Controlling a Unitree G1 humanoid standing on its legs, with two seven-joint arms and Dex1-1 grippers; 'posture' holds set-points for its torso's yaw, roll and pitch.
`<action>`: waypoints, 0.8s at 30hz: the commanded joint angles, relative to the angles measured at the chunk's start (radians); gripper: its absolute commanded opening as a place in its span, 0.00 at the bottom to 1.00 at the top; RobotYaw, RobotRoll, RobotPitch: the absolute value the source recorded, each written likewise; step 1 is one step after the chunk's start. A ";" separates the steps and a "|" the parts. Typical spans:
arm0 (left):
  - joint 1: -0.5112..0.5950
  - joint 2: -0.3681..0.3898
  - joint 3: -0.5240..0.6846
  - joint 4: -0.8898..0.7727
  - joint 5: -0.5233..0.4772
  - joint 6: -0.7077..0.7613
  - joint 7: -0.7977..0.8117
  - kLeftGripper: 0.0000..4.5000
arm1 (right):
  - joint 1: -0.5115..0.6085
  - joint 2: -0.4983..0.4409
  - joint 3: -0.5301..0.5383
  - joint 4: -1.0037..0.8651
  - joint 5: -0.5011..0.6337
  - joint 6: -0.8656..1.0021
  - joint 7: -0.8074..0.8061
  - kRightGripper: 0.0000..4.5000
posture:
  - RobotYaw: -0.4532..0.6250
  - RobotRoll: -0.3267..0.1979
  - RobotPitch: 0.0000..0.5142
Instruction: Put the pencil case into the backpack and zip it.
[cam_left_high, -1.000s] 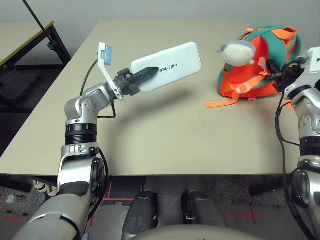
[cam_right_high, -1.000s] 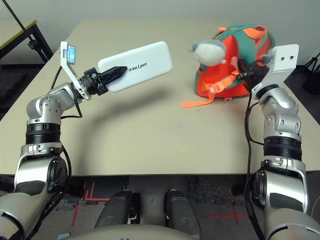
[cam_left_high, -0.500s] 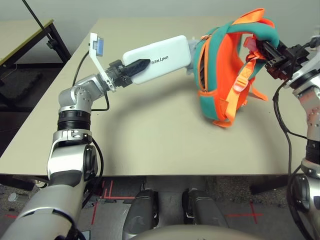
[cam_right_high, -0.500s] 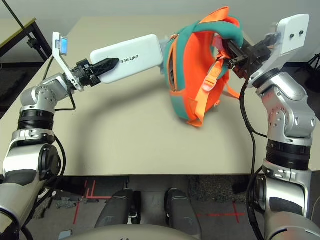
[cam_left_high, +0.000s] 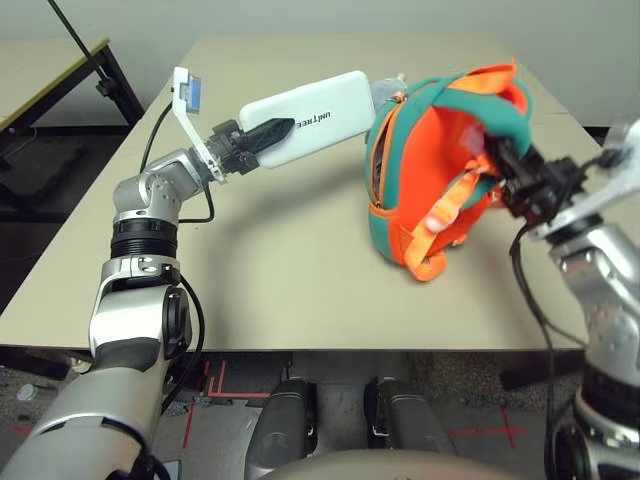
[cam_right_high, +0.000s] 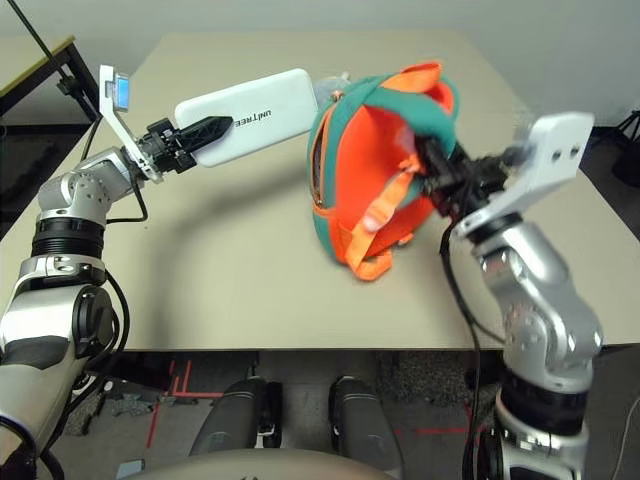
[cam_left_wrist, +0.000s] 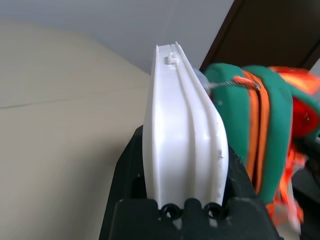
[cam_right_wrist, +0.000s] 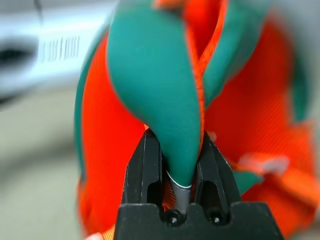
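Right gripper (cam_right_wrist: 176, 165) on the near right has its jaws pinched tight on a teal fold of the backpack (cam_left_high: 430, 180), which hangs lifted off the table (cam_left_high: 290, 280), its orange side facing the robot. Farther left, the left gripper (cam_left_high: 262, 137) is clamped on one end of the white pencil case (cam_left_high: 315, 118), held in the air. The case's far end sits just beside the backpack's left edge; whether anything is inside the backpack cannot be seen.
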 joint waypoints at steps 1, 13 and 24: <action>-0.008 0.032 0.015 -0.095 -0.040 0.056 -0.023 0.27 | 0.073 -0.063 0.007 -0.056 0.033 0.011 0.082 0.10 | 0.39 0.62 0.17; 0.036 0.222 0.031 -0.395 -0.206 0.393 -0.096 0.27 | 0.071 -0.165 -0.030 0.055 0.014 -0.029 0.181 0.10 | 0.44 0.62 0.15; 0.070 0.349 0.076 -0.604 -0.365 0.601 -0.045 0.27 | 0.071 -0.192 -0.040 0.127 -0.019 -0.068 0.222 0.10 | 0.47 0.62 0.15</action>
